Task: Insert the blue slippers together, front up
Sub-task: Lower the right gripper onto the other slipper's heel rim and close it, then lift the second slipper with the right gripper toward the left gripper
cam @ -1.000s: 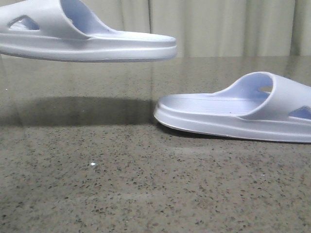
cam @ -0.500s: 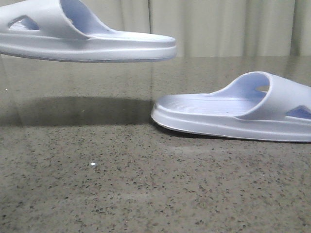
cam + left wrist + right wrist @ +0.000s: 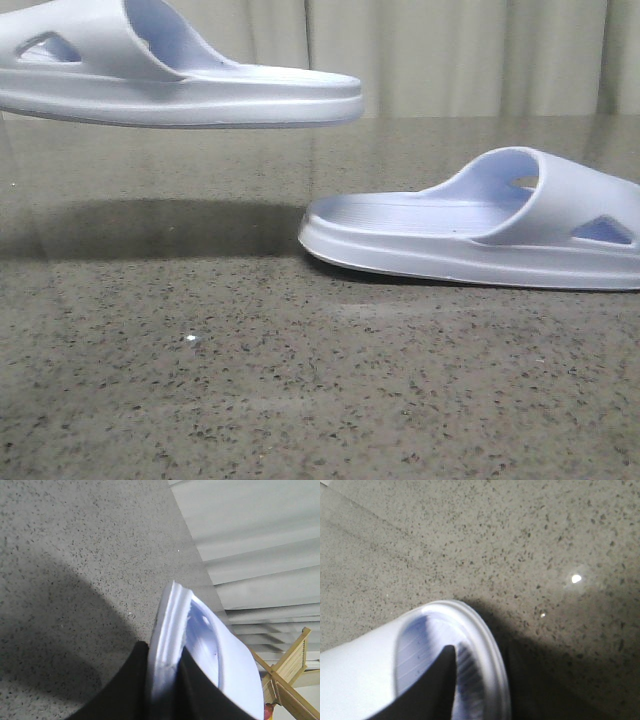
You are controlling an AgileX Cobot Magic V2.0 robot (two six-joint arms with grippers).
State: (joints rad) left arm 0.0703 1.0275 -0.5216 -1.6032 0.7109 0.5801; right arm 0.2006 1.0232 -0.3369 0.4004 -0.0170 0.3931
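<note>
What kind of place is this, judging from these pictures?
Probably an indoor test bench, not a home. A dark speckled stone-like tabletop stands before pale pleated curtains. It carries only a pair of pale lavender-blue foam slide sandals, one lifted, one low. A light wooden frame stands behind.

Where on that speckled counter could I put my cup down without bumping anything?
The near stretch of the countertop in front of both slippers is bare. Under the raised left slipper lies only shadow. The right slipper takes up the right middle.
</note>
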